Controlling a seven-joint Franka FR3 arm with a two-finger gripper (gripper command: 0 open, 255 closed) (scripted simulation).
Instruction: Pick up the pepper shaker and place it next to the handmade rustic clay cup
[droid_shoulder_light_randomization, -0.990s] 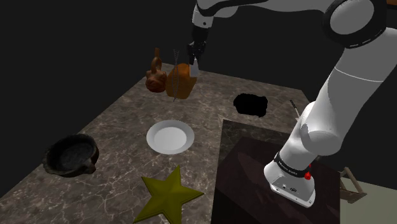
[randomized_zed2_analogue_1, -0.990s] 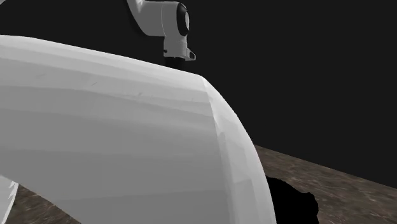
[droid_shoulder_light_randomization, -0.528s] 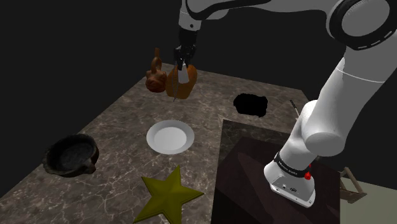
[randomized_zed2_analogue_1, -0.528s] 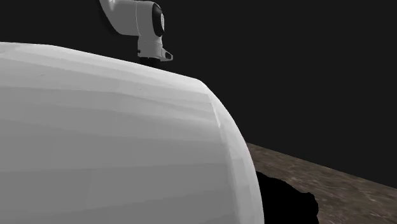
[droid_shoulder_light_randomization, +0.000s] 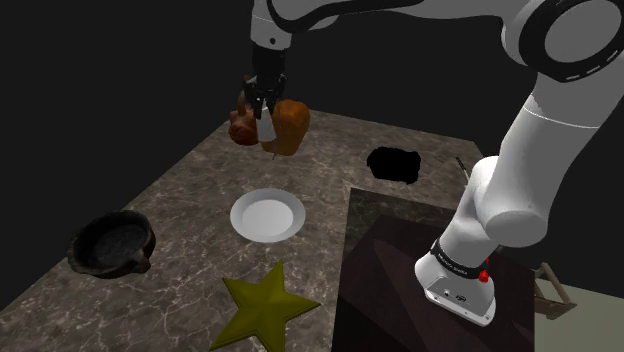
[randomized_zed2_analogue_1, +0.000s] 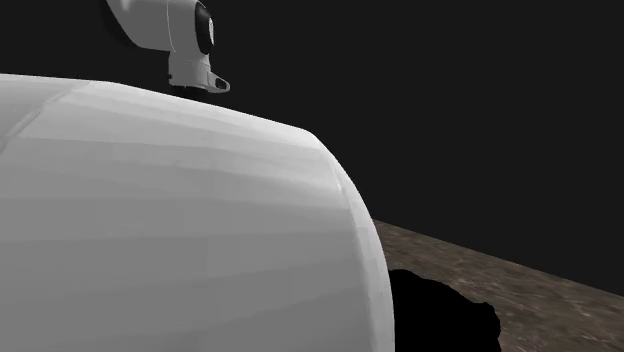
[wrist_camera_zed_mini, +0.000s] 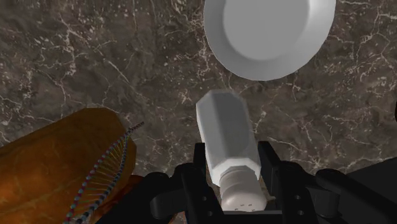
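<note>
My gripper is shut on a pale grey pepper shaker, which hangs above the far end of the marble table. In the wrist view the shaker is clasped by its capped end between the two black fingers, body pointing away from my gripper. An orange-brown pumpkin-like object with a beaded stick stands just to the shoulder view's right of the shaker; this object also appears beside the gripper in the wrist view. A dark rough bowl-like cup sits at the table's near left.
A brown figurine stands behind the shaker. A white plate lies mid-table, with the plate beyond the shaker in the wrist view. An olive star lies near the front, a black area at the right. The white arm link blocks the second exterior view.
The gripper has carried the shaker toward the shoulder view's left, from the orange object's right side across to its left. Its grip on the shaker has held.
</note>
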